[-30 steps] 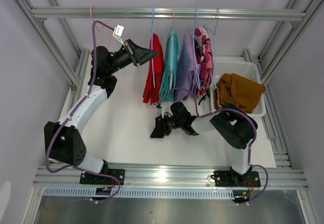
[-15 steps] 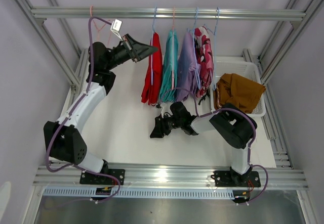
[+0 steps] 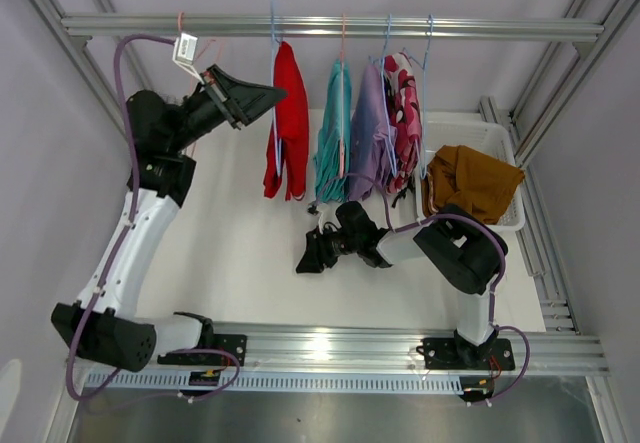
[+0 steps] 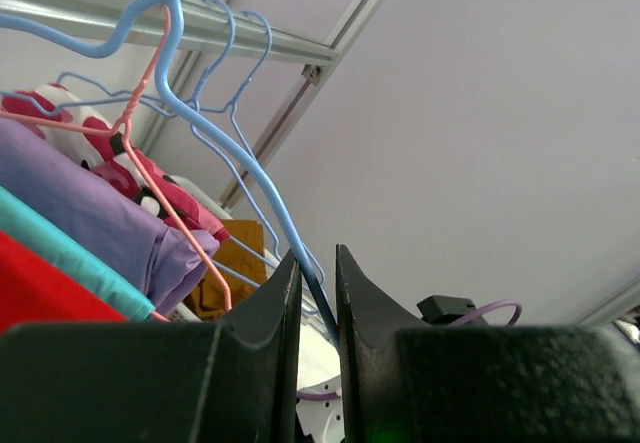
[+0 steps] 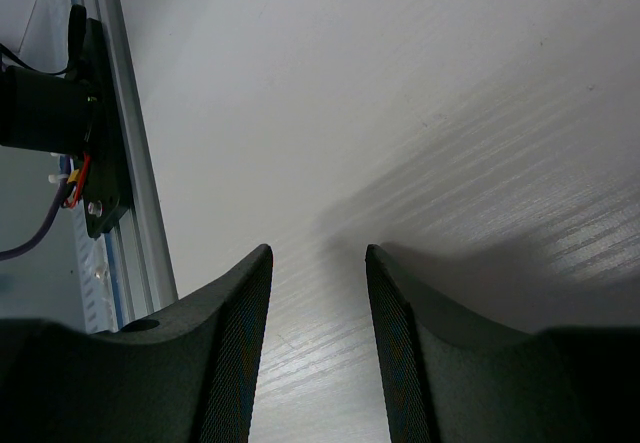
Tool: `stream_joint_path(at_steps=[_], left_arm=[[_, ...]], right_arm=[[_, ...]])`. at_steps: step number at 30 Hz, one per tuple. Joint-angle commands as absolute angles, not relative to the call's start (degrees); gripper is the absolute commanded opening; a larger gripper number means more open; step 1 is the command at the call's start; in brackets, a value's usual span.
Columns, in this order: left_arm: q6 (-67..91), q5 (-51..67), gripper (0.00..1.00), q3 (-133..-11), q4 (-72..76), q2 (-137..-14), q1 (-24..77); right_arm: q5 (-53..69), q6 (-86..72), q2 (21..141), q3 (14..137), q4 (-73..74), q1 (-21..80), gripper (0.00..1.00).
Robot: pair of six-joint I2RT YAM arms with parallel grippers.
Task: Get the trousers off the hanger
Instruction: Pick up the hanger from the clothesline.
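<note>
left fingers point(image 4: 255, 323): pressed together on the wire of the blue hanger point(image 4: 232, 155), pinching it low on one sloping shoulder; only a thin slit shows between the two pads, filled by the wire. that hanger carries the red trousers point(image 3: 285, 123), which hang folded just right of the fingertips in the top view, a little apart from the other hanging pairs. its hook reaches up across the rail point(image 3: 470, 29); cannot tell whether the hook sits on the rail or is clear of it. left arm is stretched up and toward the far left of the frame. right fingers point(image 5: 240, 313): spread, nothing between them, pointing down at the white table point(image 3: 240, 253), low over it; cannot tell whether the tips touch it. in the top view they sit near the middle of the table, below the hanging clothes and not touching them. further right on the rail, each on its own hanger and close together: teal trousers point(image 3: 333, 133), lilac trousers point(image 3: 368, 128), pink camouflage trousers point(image 3: 405, 113), the last two touching. mustard-brown trousers point(image 3: 468, 178) lie crumpled in the white basket point(image 3: 503, 139) at the right edge of the table, off any hanger.
</note>
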State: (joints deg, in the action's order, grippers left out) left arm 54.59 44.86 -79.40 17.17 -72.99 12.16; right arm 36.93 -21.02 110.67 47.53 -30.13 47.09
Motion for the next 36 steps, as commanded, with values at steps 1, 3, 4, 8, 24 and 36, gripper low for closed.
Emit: stream_joint_path(at_steps=[1, 3, 4, 8, 24, 36], left_arm=[[45.7, 41.6, 0.0, -79.1, 22.5, -63.6, 11.8], [40.4, 39.2, 0.0, -77.4, 17.3, -60.2, 11.8], [39.1, 38.7, 0.0, -74.2, 16.4, -56.7, 11.8], [33.1, 35.4, 0.0, -66.1, 12.3, -48.9, 11.8], [21.9, 25.0, 0.0, -51.1, -2.4, -32.2, 11.9], [20.0, 20.6, 0.01, -44.9, -4.0, -26.0, 12.4]], right_arm=[[31.9, -19.8, 114.1, 44.9, -19.2, 48.2, 0.48], [31.5, -19.7, 113.7, 44.7, -18.7, 49.0, 0.48], [30.7, -19.6, 113.4, 44.8, -18.0, 49.4, 0.48], [30.1, -19.2, 112.5, 45.2, -17.1, 51.9, 0.48], [16.3, -16.2, 97.9, 50.3, -0.3, 66.1, 0.52], [-15.3, -17.7, 70.1, 48.3, -3.9, 73.6, 0.63]])
